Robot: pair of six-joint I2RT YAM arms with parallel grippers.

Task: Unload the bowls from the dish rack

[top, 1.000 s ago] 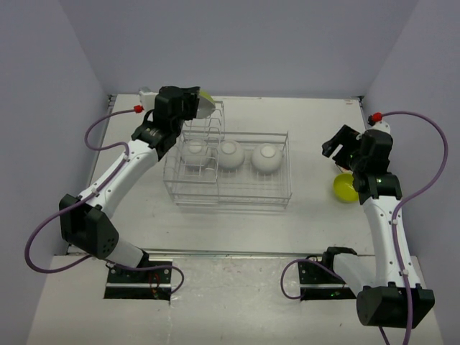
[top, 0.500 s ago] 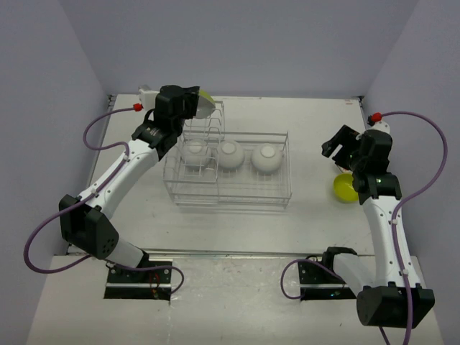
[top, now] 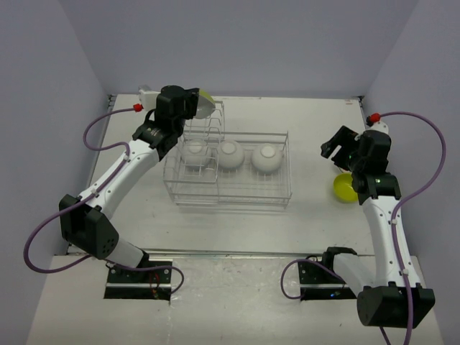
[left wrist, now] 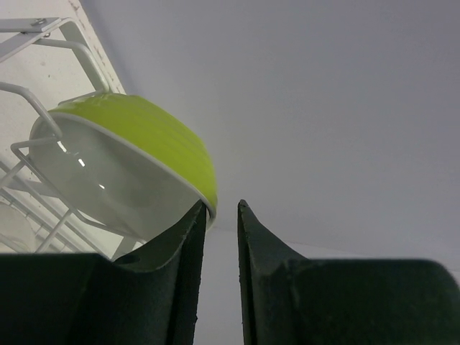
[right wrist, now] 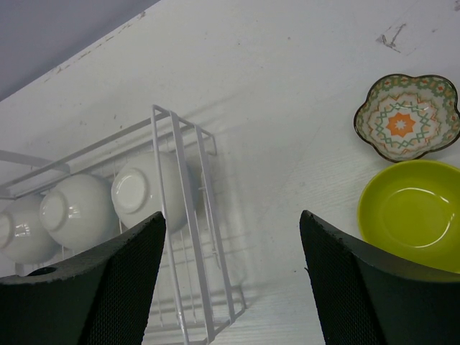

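Observation:
The dish rack (top: 287,172) stands mid-table with three white bowls (top: 230,154) upside down in its low basket. A lime-yellow bowl (left wrist: 129,136) leans on edge in the taller slotted section (left wrist: 43,32). My left gripper (left wrist: 223,205) is at that bowl's rim, jaws narrowly apart, the rim just at the left fingertip and nothing clamped. My right gripper (right wrist: 230,215) hangs wide open and empty over the table, right of the rack (right wrist: 183,215). A second lime-yellow bowl (right wrist: 413,212) and a patterned bowl (right wrist: 406,115) sit upright on the table.
Grey walls close in the table on three sides; the left gripper (top: 208,108) is close to the back wall. The right arm (top: 377,180) partly covers the lime bowl (top: 345,187) at the table's right side.
The left gripper's jaws have drawn closer together at the lime bowl's rim. Both arms and all bowls stay where they were.

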